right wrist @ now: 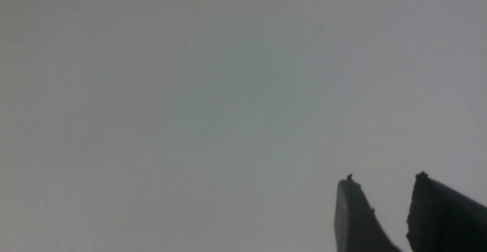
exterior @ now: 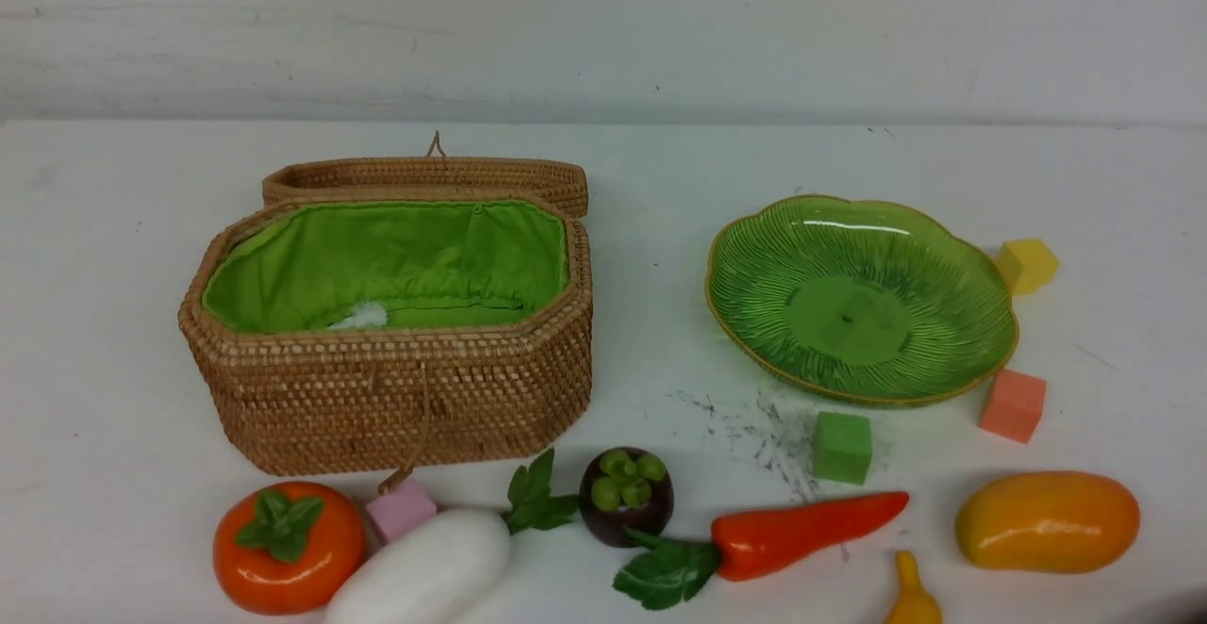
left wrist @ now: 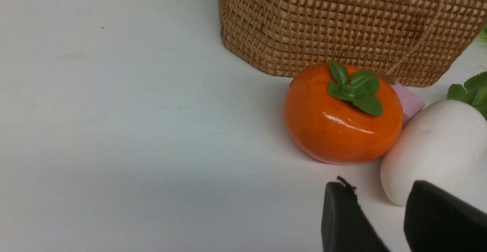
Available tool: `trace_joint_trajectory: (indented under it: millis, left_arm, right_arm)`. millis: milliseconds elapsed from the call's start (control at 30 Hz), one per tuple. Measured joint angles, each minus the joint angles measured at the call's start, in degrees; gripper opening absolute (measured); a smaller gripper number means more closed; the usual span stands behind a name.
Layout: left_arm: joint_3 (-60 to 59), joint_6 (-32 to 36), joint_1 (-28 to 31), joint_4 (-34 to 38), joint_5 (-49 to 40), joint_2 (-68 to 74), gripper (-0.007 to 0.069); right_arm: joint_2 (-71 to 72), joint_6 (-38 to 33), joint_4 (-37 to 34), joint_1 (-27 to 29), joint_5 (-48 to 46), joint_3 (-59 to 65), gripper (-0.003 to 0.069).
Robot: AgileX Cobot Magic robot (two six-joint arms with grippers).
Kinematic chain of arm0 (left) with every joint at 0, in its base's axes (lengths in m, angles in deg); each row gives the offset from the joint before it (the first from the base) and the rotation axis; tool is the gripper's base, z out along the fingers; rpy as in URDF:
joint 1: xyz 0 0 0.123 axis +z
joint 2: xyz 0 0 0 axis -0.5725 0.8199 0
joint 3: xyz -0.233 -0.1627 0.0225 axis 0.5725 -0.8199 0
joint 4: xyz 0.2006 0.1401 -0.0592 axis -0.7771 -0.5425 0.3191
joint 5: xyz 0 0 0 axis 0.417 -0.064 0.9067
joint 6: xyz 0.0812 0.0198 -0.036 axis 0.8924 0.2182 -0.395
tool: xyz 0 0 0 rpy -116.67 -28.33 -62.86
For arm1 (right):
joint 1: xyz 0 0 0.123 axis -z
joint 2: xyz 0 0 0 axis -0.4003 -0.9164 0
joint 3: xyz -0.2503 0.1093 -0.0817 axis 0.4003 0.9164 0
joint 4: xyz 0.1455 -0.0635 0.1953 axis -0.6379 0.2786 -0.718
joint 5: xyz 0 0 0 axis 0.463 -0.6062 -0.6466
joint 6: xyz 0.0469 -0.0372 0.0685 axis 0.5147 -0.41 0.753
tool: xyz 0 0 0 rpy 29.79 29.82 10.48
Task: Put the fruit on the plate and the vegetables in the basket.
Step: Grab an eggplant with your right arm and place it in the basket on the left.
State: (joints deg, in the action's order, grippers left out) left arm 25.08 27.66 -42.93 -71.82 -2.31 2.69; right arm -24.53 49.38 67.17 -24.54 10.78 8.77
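L gripper [left wrist: 376, 191]: jaws apart, nothing btwn them, low over the table [exterior: 113, 322] w/ the persimmon [left wrist: 342, 118] just ahead. Radish [exterior: 424, 572] touches the persimmon's right side, long axis diagonal, leaves twd the mangosteen [exterior: 625, 497]. Both lie in front of the basket [exterior: 396, 398], so L arm is nearer. Carrot [exterior: 801, 532] lies mid-row, tip pointing right. Mango [exterior: 1047, 520] & banana [exterior: 910, 596] sit robot-side of the plate [exterior: 754, 341], nearer the R gripper [right wrist: 382, 183], also parted & empty
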Motion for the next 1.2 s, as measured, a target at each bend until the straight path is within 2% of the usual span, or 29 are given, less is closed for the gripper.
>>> trace_joint_trajectory:
  millis: [67, 133, 267, 300, 400, 433, 467, 567, 733, 833, 967, 1133, 1200]
  left_arm:
    - [0.0, 0.0, 0.0, 0.0, 0.0, 0.0, 0.0239]
    - [0.0, 0.0, 0.0, 0.0, 0.0, 0.0, 0.0239]
    - [0.0, 0.0, 0.0, 0.0, 0.0, 0.0, 0.0239]
    - [0.0, 0.0, 0.0, 0.0, 0.0, 0.0, 0.0239]
    - [0.0, 0.0, 0.0, 0.0, 0.0, 0.0, 0.0239]
    - [0.0, 0.0, 0.0, 0.0, 0.0, 0.0, 0.0239]
    - [0.0, 0.0, 0.0, 0.0, 0.0, 0.0, 0.0239]
    - [0.0, 0.0, 0.0, 0.0, 0.0, 0.0, 0.0239]
    - [0.0, 0.0, 0.0, 0.0, 0.0, 0.0, 0.0239]
    - [0.0, 0.0, 0.0, 0.0, 0.0, 0.0, 0.0239]
    - [0.0, 0.0, 0.0, 0.0, 0.0, 0.0, 0.0239]
    - [0.0, 0.0, 0.0, 0.0, 0.0, 0.0, 0.0239]
    - [0.0, 0.0, 0.0, 0.0, 0.0, 0.0, 0.0239]
  right_arm:
    - [-1.4, 0.9, 0.0, 0.0, -2.4, -4.2, 0.0239]
    - [-6.7, 3.3, 0.0, 0.0, -9.9, -15.9, 0.0239]
    - [-16.0, 4.5, 0.0, 0.0, -22.5, -31.1, 0.0239]
    - [-20.5, 4.5, 0.0, 0.0, -28.8, -36.6, 0.0239]
    - [-27.4, 4.4, 0.0, 0.0, -41.6, -43.6, 0.0239]
    - [-28.0, 4.4, 0.0, 0.0, -42.5, -43.9, 0.0239]
    - [-32.4, 3.3, 0.4, 0.0, -48.8, -45.4, 0.0239]
    - [-38.5, 1.9, 1.1, 0.0, -57.9, -44.8, 0.0239]
    - [-44.7, 2.8, -0.4, 0.0, -63.0, -40.6, 0.0239]
    - [-47.9, 8.1, -5.5, 0.0, -67.3, -35.3, 0.0239]
    - [-50.9, 12.7, -7.2, 0.0, -72.1, -32.2, 0.0244]
    - [-55.2, 15.9, -5.8, 0.1, -75.2, -31.4, 0.0292]
    - [-58.5, 18.8, -4.7, 0.9, -75.0, -31.4, 0.0345]
